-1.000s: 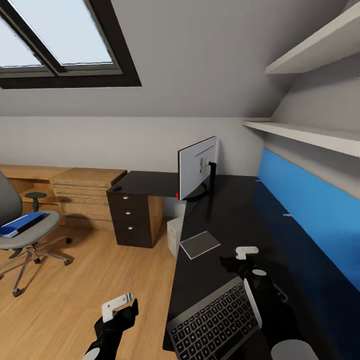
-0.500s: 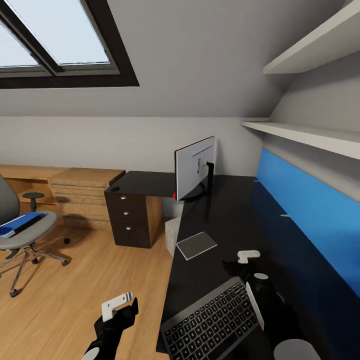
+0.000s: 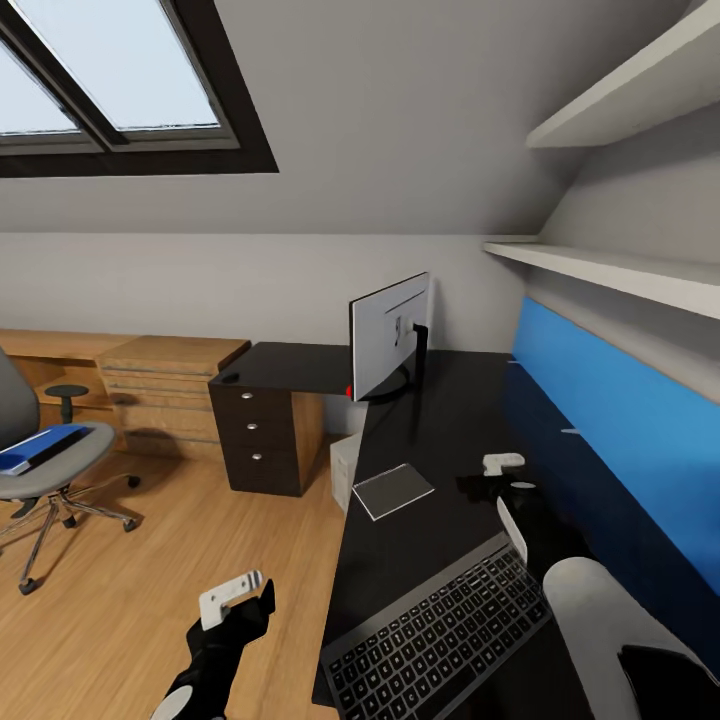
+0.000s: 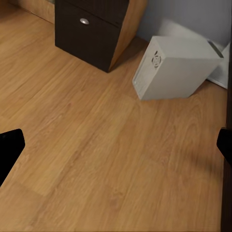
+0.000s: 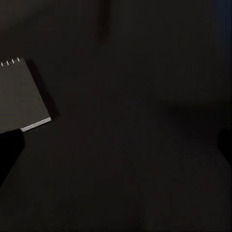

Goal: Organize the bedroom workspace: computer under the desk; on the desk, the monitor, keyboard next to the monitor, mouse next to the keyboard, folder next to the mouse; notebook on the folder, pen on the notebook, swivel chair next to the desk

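The monitor (image 3: 390, 335) stands on the black desk (image 3: 440, 420), its silver back towards me. The keyboard (image 3: 440, 635) lies at the desk's near end. The dark grey notebook (image 3: 392, 490) (image 5: 19, 96) rests at the desk's left edge. My right gripper (image 3: 492, 474) hovers open over bare desktop beyond the keyboard, right of the notebook. Off the desk's edge, my left gripper (image 3: 245, 597) is open above the floor. The grey-white computer (image 4: 176, 67) (image 3: 347, 468) sits on the floor beside the drawer unit (image 3: 262, 435). The blue folder (image 3: 40, 447) lies on the swivel chair (image 3: 50, 470) at far left.
Light oak drawers (image 3: 165, 385) stand against the far wall behind the chair. A blue back panel (image 3: 620, 420) runs along the desk's right side under two white shelves (image 3: 620, 270). A small dark object (image 3: 232, 378) sits on the desk's left wing. Wood floor (image 3: 150, 590) lies open between chair and desk.
My right arm has reached forward over the desk, past the keyboard's far end. The left gripper has moved slightly. The view shifted a little early on.
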`<state>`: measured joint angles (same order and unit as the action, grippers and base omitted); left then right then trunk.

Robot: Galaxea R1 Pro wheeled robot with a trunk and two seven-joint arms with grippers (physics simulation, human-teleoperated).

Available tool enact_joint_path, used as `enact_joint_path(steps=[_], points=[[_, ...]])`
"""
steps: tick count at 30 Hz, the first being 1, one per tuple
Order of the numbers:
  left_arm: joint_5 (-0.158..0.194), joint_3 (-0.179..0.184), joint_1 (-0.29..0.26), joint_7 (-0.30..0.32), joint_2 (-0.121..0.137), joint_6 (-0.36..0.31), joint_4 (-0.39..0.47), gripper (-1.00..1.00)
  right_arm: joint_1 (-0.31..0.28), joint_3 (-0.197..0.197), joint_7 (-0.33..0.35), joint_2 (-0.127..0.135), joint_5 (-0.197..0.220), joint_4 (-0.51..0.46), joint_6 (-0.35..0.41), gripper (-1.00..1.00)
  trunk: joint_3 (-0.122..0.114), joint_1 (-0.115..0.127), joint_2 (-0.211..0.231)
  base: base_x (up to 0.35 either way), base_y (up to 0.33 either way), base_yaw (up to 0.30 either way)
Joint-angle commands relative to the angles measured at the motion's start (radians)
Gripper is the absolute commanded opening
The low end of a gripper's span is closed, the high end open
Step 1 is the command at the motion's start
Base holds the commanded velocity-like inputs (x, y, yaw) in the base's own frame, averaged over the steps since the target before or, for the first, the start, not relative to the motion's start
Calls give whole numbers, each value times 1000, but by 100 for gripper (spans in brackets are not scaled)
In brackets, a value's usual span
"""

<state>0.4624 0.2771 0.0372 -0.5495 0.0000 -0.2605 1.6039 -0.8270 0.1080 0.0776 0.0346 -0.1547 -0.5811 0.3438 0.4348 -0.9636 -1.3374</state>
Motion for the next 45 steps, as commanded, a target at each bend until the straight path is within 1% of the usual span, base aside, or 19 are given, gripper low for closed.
enact_joint_path(steps=[1,3,5,7,8,14,19,20,27,36,37,40,41,42,45], points=[[5,0,0,-6,0,-3,6,100,-39,6,-12,8,-10,81,-21,100,1,0,-1,0,0,0],[5,-1,0,-6,0,-3,9,100,-70,7,-45,14,-8,159,-46,100,1,0,-1,0,0,0],[5,-1,0,-6,0,-4,12,100,-102,10,-94,19,-5,245,-71,100,7,-8,-15,0,0,0],[5,-1,0,-6,-1,-4,13,100,-111,14,-108,20,-4,268,-76,100,13,-15,-29,0,0,0],[5,-1,0,-6,-1,-5,14,100,-117,24,-120,20,-3,289,-80,100,17,-19,-36,0,0,0],[5,-2,0,-6,-1,-5,14,100,-123,36,-129,18,6,342,-86,100,35,-42,-78,0,0,0],[5,-3,0,-6,-1,-5,14,100,-123,37,-130,19,27,357,-88,100,51,-61,-113,0,0,0],[5,-3,0,-6,-1,-5,14,100,-123,38,-131,19,33,361,-87,100,51,-61,-113,0,0,0],[5,-3,0,-6,-1,-5,14,100,-122,38,-132,20,36,363,-85,100,51,-61,-113,0,0,0],[5,-2,0,-6,-1,-5,14,100,-121,38,-133,27,39,364,-64,100,51,-61,-113,0,0,0],[5,-2,0,-6,-1,-5,14,100,-121,39,-133,27,39,365,-62,100,54,-65,-120,0,0,0],[5,-2,0,-7,-1,-5,14,100,-121,40,-133,34,40,378,-35,100,64,-77,-141,0,0,0],[5,-2,0,-7,-1,-5,14,100,-121,40,-133,35,40,379,-30,100,64,-77,-141,0,0,0],[5,-2,0,-7,-1,-5,14,100,-121,50,-133,39,43,382,-12,100,64,-77,-141,0,0,0],[5,-1,0,-7,-1,-5,14,100,-121,62,-133,40,49,383,2,100,64,-77,-141,0,0,0]])
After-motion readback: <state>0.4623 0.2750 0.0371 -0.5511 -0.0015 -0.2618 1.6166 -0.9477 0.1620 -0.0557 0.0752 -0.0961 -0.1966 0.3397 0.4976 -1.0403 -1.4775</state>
